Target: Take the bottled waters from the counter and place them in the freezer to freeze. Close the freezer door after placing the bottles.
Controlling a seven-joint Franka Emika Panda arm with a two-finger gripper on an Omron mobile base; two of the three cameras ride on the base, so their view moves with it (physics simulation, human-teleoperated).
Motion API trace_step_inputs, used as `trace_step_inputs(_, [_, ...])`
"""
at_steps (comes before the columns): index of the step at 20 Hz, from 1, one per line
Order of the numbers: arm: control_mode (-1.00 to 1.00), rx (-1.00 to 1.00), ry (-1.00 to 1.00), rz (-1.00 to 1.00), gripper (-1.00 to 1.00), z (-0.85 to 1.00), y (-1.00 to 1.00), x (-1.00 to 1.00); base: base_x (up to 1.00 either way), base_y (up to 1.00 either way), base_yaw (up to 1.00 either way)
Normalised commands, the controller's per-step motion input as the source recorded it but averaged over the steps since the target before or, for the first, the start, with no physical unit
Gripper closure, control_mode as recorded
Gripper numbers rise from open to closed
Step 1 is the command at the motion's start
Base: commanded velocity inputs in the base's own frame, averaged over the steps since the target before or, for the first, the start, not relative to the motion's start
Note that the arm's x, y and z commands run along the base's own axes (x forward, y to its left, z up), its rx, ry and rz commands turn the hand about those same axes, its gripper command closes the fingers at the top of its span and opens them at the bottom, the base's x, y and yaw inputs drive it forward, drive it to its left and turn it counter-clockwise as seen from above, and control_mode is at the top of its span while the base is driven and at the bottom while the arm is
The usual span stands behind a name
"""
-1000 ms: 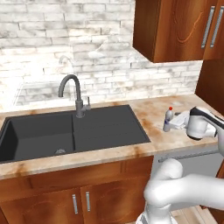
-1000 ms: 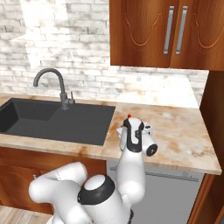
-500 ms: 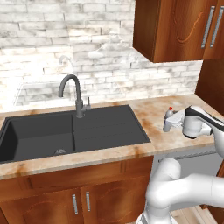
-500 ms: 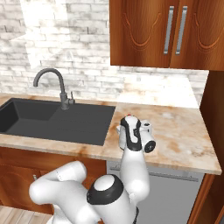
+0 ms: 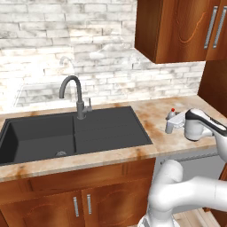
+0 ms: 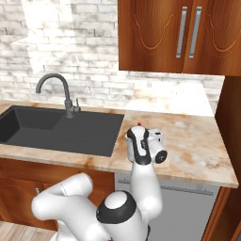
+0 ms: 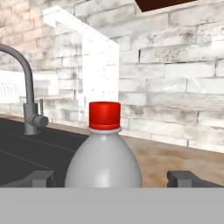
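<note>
Marbled bench [image 6: 188,146] to the right of the black sink [image 5: 66,133]; bare stone extends to the far brick wall [image 5: 66,66] and to the wooden panel [image 6: 230,122] at the right. The red-capped water bottle [image 7: 104,151], greyish with rounded shoulders, stands upright on the bench about midway between its front edge and the wall, right of the sink. The tool [image 7: 111,178] is released, one fingertip [image 7: 41,178] on each side of the bottle, apart from it. The dark faucet [image 5: 76,95] stands at the sink's far rim, well left of the bottle. Upper cabinets [image 6: 183,33] hang overhead.
</note>
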Motion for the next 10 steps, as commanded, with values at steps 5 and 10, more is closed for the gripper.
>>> trace_step_inputs(5, [-1.00, 0.00, 0.00, 0.00, 1.00, 0.00, 0.00, 0.00, 0.00, 0.00, 0.00])
trace_step_inputs(10, [-1.00, 0.00, 0.02, 0.00, 1.00, -0.01, 0.00, 0.00, 0.00, 0.00, 0.00])
